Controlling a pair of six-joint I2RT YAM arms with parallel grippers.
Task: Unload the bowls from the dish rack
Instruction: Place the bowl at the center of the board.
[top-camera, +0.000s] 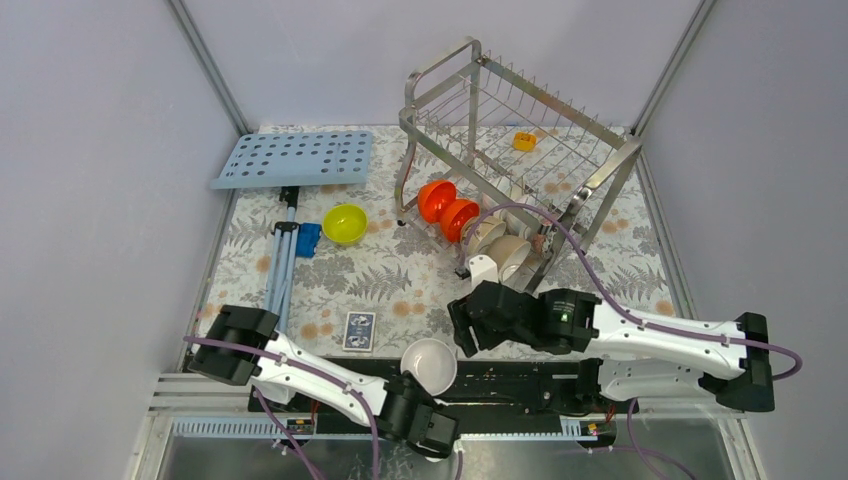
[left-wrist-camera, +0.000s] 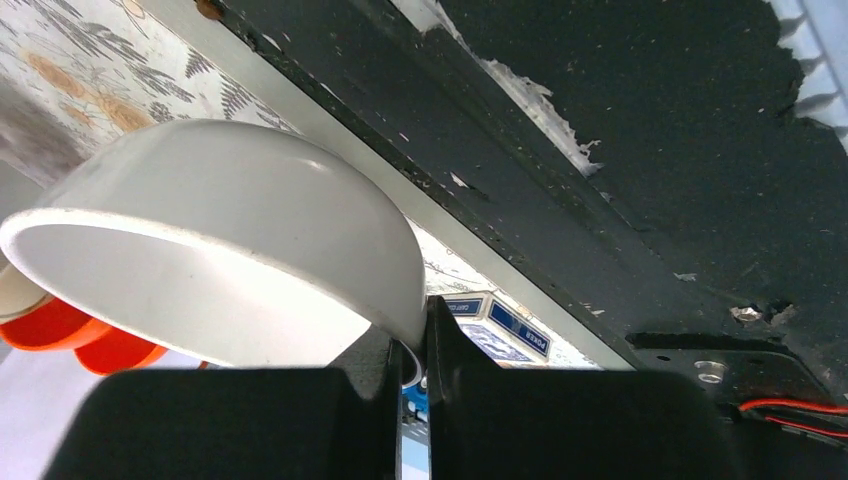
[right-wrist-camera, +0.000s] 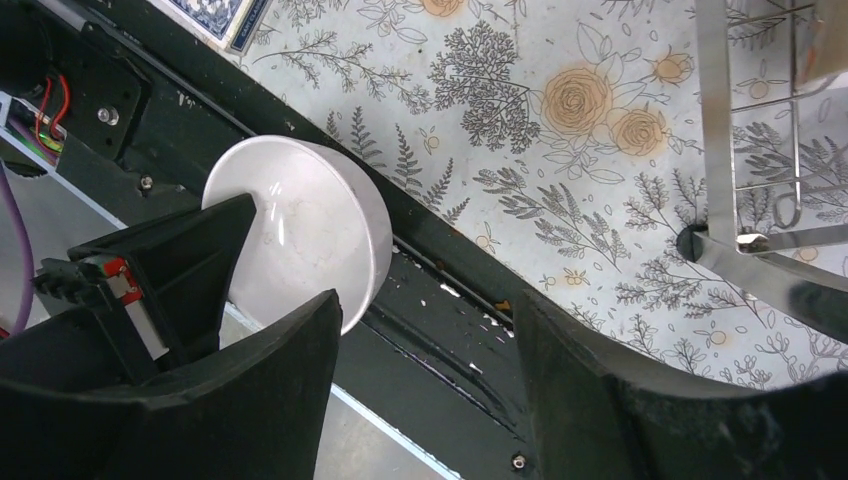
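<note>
In the left wrist view the white bowl is running off the left edge and is covering most of the blurred orange bowls behind it. The left gripper is hiding part of the card box. In the right wrist view the top and right edges are cutting the dish rack. From above, rack wires and a purple cable are crossing the pale bowls
</note>
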